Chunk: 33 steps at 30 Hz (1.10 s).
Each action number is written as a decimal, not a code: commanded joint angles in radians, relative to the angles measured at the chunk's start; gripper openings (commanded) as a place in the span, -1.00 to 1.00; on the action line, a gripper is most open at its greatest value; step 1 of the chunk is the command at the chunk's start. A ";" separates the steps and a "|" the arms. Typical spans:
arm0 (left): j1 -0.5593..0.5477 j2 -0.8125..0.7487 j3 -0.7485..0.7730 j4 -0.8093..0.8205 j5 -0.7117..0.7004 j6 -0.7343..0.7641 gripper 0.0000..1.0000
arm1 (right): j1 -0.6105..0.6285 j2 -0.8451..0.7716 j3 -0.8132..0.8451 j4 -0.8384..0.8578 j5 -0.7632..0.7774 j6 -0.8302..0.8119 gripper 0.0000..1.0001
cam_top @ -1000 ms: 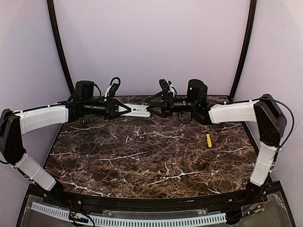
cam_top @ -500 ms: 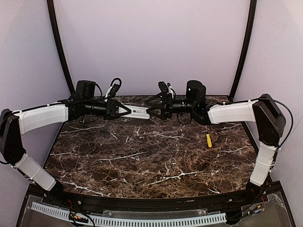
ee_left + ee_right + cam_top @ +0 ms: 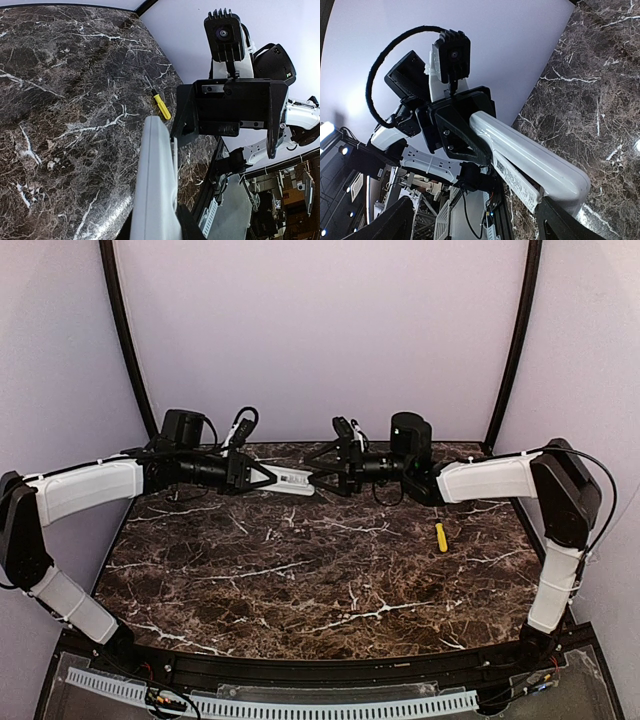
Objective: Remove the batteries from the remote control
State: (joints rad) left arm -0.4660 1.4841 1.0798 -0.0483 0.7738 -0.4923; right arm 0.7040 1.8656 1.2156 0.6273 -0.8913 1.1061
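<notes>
Item: remote control, pinched by my left end effector; right end effector spread about its free end, contact unclear; batteries hidden from me.

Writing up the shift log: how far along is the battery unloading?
Done: the remote control is lifted off the table, clamped at one end in the left hand. In hand: the open right hand brackets its free end, not gripping. Left: getting the batteries out; none is visible outside it.

yellow stick | lies flat | right side of marble table
</notes>
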 commanded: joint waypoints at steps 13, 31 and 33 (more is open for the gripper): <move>-0.042 -0.013 0.042 0.143 0.053 -0.025 -0.99 | 0.115 0.015 0.061 -0.057 -0.007 -0.083 0.64; -0.033 -0.012 0.031 0.202 0.091 -0.088 -0.99 | 0.133 -0.032 0.044 -0.135 0.118 -0.157 0.61; -0.033 -0.013 0.033 0.195 0.085 -0.080 -0.99 | 0.132 -0.030 0.034 -0.106 0.104 -0.123 0.61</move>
State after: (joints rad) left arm -0.4625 1.4906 1.0809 -0.0238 0.7372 -0.5812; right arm 0.7563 1.8389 1.2594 0.4458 -0.6788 0.9226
